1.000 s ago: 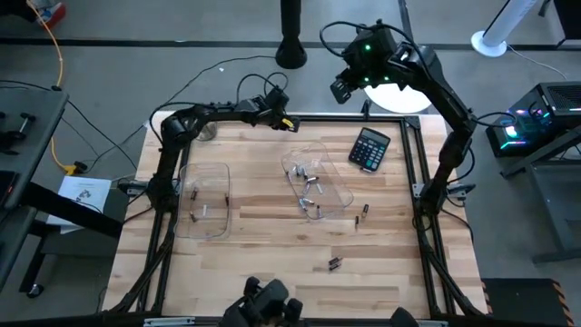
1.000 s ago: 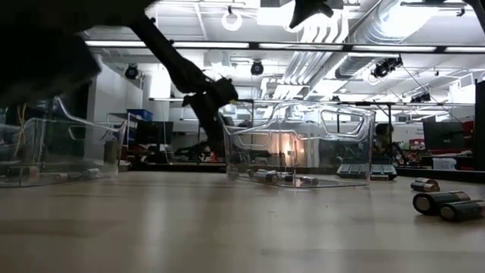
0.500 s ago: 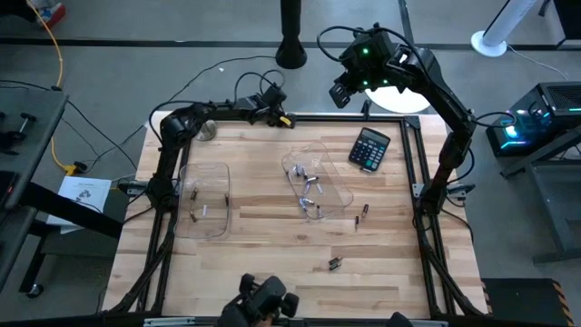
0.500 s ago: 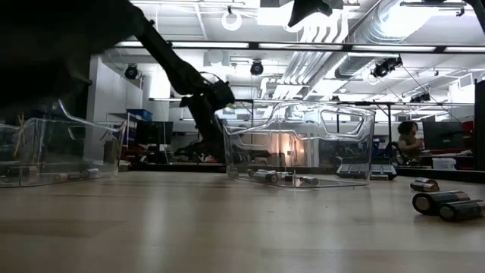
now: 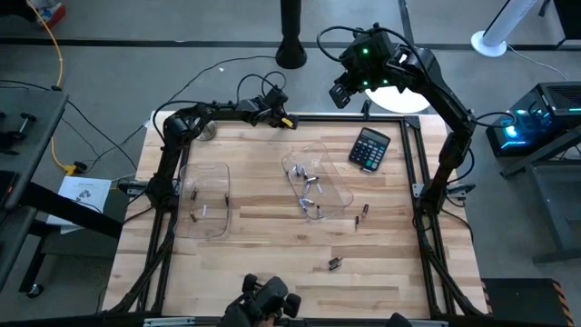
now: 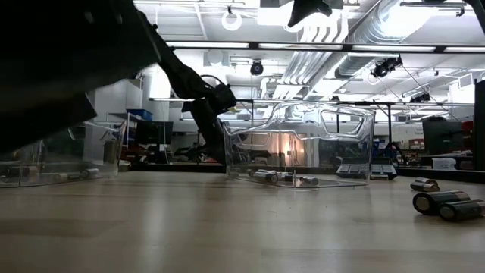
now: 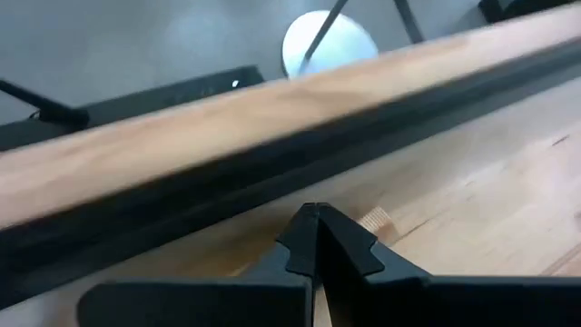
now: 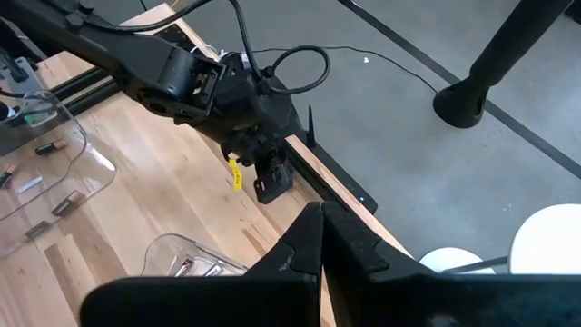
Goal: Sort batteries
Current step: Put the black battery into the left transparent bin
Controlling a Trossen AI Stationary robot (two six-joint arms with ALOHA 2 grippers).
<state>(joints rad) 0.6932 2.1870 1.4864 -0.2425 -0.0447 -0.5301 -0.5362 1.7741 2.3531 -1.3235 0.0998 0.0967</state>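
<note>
The batteries (image 5: 309, 193) lie scattered on the wooden table (image 5: 254, 263) and in two clear trays. The middle tray (image 5: 334, 186) holds most of them, a loose heap of light and dark cells lying flat, their long axes pointing in mixed directions. The left tray (image 5: 218, 177) holds several, among them one (image 5: 193, 193) by its left wall, one by its right wall, one (image 5: 206, 210) lower down, and a dark one (image 5: 193, 218) near its near corner. Their ends are too small to tell apart.

Outside the trays, a dark cell (image 5: 365, 211) lies just right of the middle tray with its long axis running roughly from near to far, another (image 5: 356, 222) sits close below it, and a pair (image 5: 334, 263) rests well apart toward the near edge, side by side.

The left tool (image 5: 289, 119), fingers pressed together and empty, hangs low over the far edge of the table. The right tool (image 5: 338, 91), also closed on nothing, is raised beyond the far edge, above the floor. A black calculator (image 5: 369, 149) lies at the far right.
</note>
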